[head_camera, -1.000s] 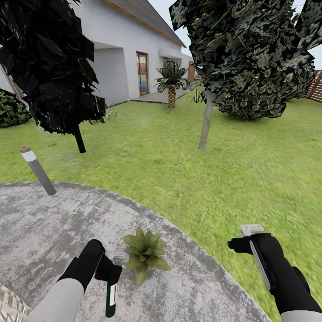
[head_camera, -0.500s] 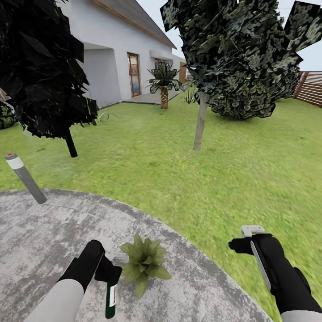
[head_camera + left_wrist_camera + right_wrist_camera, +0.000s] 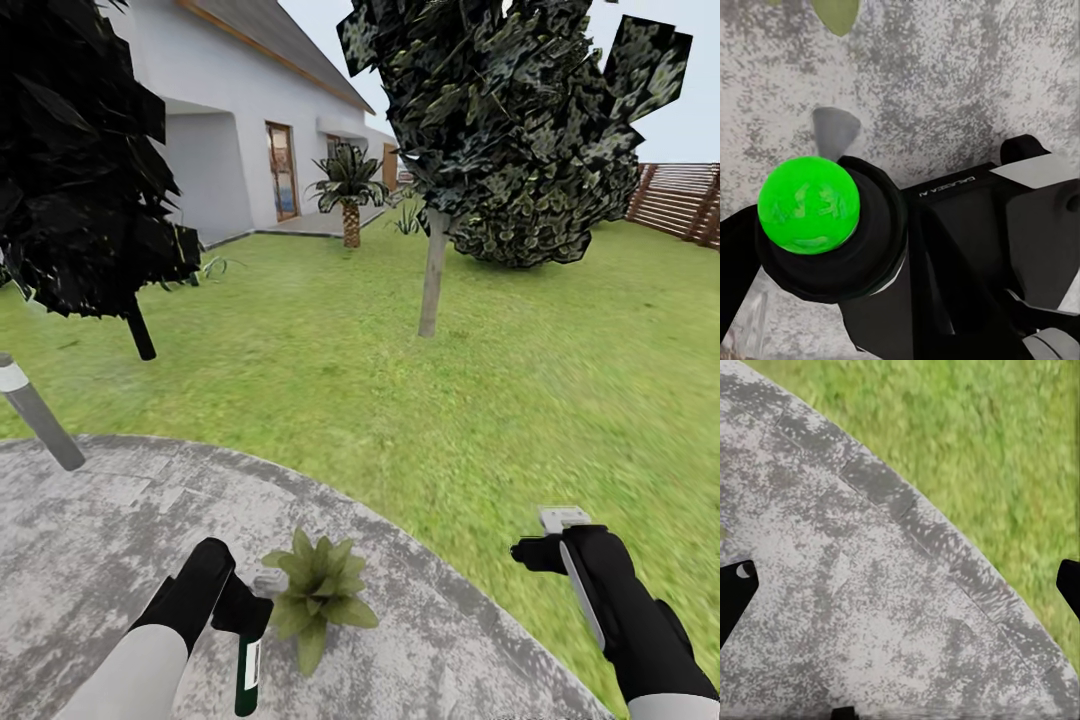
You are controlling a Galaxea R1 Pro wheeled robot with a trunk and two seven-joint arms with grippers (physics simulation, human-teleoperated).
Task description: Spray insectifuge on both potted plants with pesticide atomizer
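Mottled grey stone patio (image 3: 120, 520) filled lower frame. Our left gripper (image 3: 243, 612) pinched the slim dark-green spray bottle (image 3: 247, 672), nozzle beside the speckled potted rosette (image 3: 315, 595). Pickup done; spraying under way, we judged. Right gripper (image 3: 553, 535) spread, empty.

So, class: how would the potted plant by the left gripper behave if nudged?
The plant looks small with a low, spread rosette, so probably light and apt to slide on the flat stone patio rather than tip. Its pointed leaves would likely flex against the left gripper.
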